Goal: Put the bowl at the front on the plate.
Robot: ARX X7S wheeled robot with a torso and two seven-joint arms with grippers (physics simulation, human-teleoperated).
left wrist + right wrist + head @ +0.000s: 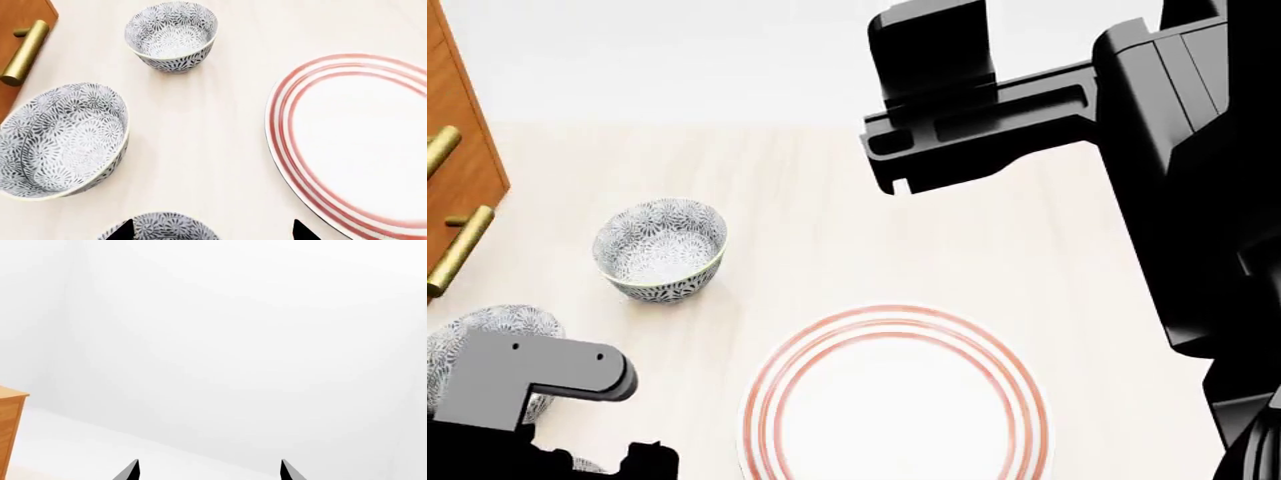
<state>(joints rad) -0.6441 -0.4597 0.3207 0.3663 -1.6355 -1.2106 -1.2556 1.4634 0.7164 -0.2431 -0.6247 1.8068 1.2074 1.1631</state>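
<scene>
The bowl at the front (160, 227) is a small white bowl with a grey-blue flower pattern. It shows at the edge of the left wrist view, under my open left gripper (213, 232), close to one fingertip (127, 231) and untouched. In the head view my left arm (534, 375) hides it. The plate (360, 145), wide and white with red rings, lies flat beside it, and shows as the plate (894, 400) in the head view. My right gripper (208, 471) is open and empty, raised high and facing a white wall.
Two look-alike bowls stand further back: one (63, 140) beside the cabinet, half hidden in the head view (487, 340), and a farther one (171, 37) (661, 248). A wooden cabinet (454, 150) with brass handles (25, 52) borders the left side. My right arm (988, 100) hangs over the back right.
</scene>
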